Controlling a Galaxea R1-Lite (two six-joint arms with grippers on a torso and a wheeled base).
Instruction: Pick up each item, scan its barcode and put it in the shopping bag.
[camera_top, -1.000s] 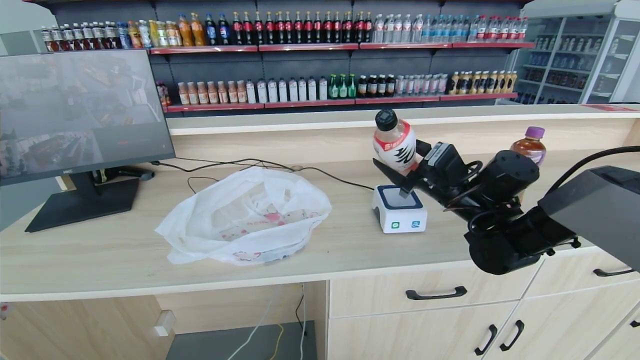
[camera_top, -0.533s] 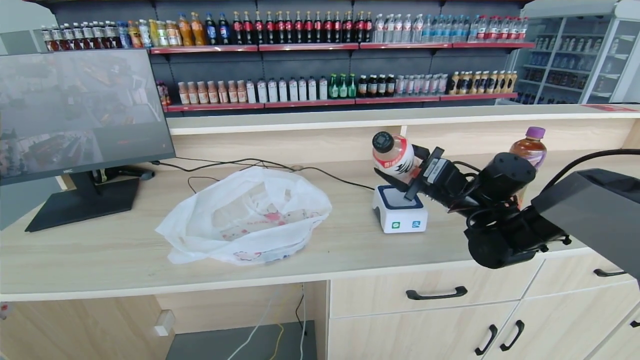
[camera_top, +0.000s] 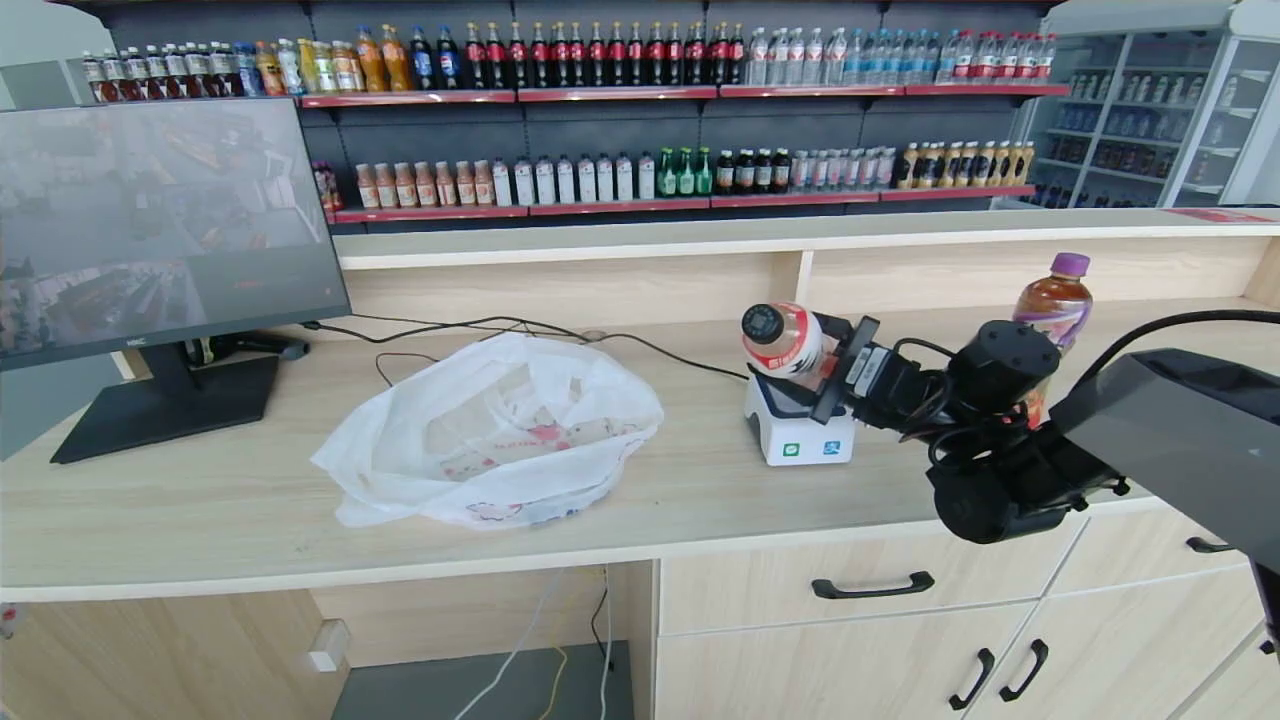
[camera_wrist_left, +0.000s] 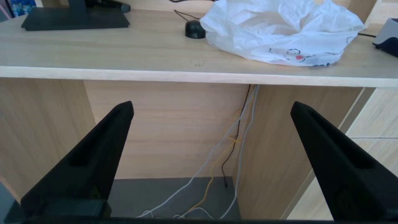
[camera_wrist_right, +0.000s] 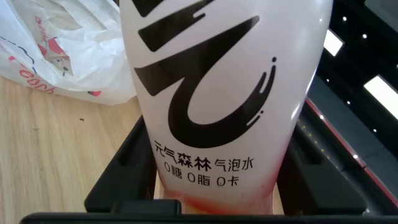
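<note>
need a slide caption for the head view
Right end effector holds a white bottle tilted over the scanner, shopping bag beside it on the counter.

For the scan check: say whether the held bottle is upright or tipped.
Tipped: the bottle lies nearly sideways above the scanner, cap toward the bag.

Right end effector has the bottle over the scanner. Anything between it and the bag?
Nothing visible. The bottle, gripped by the right end effector above the scanner, has only counter between it and the bag on the robot's left. The bag's mouth looks open upward.
</note>
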